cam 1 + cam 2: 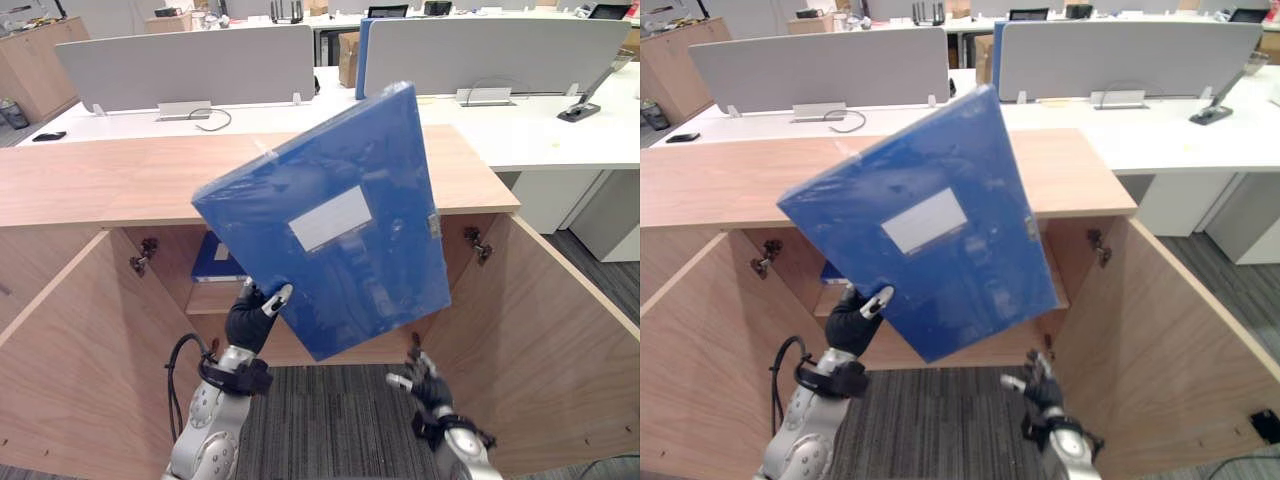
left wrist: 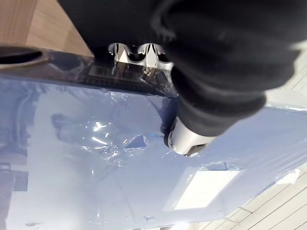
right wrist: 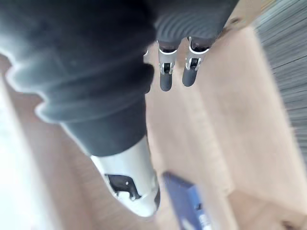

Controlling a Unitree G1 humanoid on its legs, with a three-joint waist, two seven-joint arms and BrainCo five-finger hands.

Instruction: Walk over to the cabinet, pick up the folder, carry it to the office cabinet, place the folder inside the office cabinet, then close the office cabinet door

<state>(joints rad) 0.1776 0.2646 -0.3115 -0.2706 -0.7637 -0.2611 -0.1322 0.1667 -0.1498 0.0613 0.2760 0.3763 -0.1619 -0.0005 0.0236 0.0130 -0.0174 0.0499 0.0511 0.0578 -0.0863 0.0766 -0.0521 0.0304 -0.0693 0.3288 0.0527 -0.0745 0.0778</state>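
Desks (image 1: 540, 135) stand behind the wooden cabinet (image 1: 100, 180), both doors (image 1: 70, 370) open. Your left hand (image 1: 250, 320) pinches the blue folder (image 1: 340, 220), tilted before the opening; your right hand (image 1: 422, 382) hangs below, fingers relaxed.

No readable text, number or brand in any view

Blue folder (image 1: 370, 150): one white rectangular label (image 1: 330, 218) on the front face, blank, with nothing written or printed on it. The label looks the same in the left wrist view, also blank

Left wrist view: barcode strip (image 2: 103, 72) on the folder's dark edge. The bars are visible, but any digits by them are too small to make out

Right wrist view: pale marks on the end of a second blue folder (image 3: 184, 201), too blurred to read
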